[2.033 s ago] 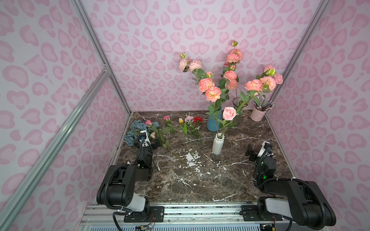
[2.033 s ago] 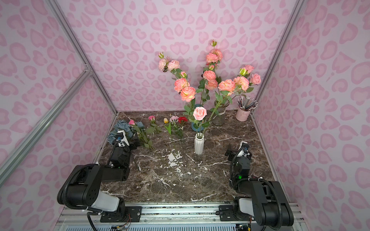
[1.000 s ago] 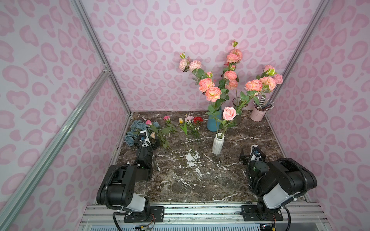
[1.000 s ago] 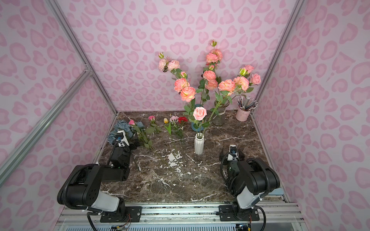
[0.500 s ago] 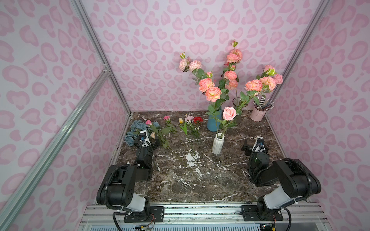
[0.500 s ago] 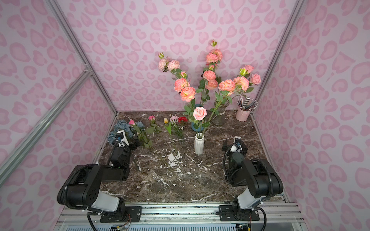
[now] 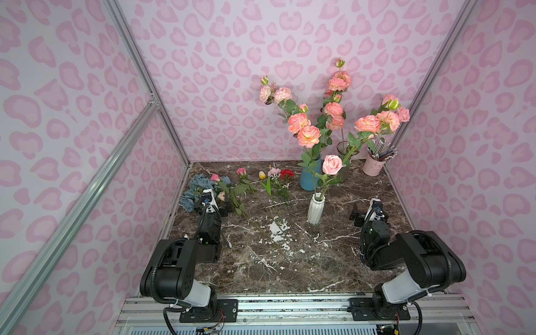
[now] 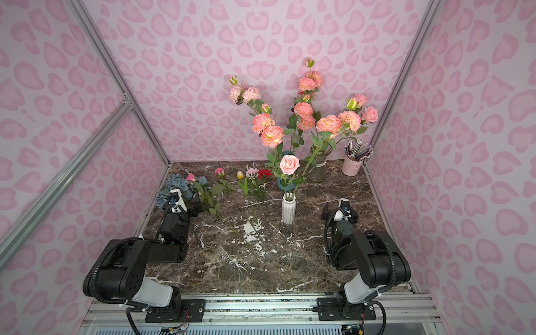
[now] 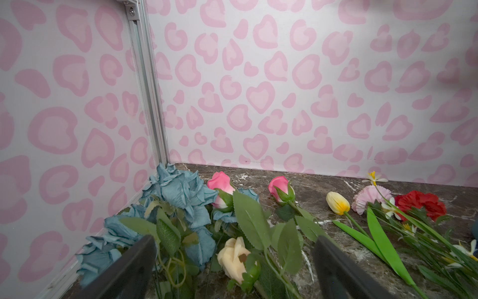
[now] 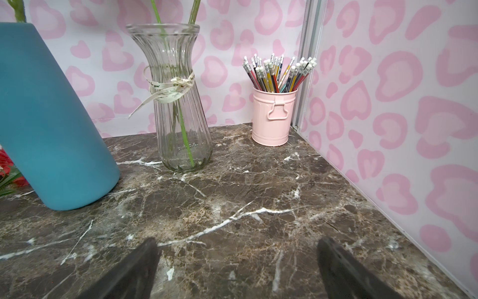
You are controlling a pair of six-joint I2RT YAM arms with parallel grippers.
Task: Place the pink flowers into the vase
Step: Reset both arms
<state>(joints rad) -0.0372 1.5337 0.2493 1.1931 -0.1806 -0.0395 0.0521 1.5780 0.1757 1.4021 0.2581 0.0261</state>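
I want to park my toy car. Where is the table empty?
Bare marble table lies on the near side of the white vase, and between the right tool and the pencil cup. The far-left corner is crowded with loose flowers around the left tool.

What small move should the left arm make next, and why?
Probably lower the open left gripper onto the stem of the nearer pink rosebud: it lies on the table just ahead, the jaws hold nothing, and the cream rose beside it should stay.
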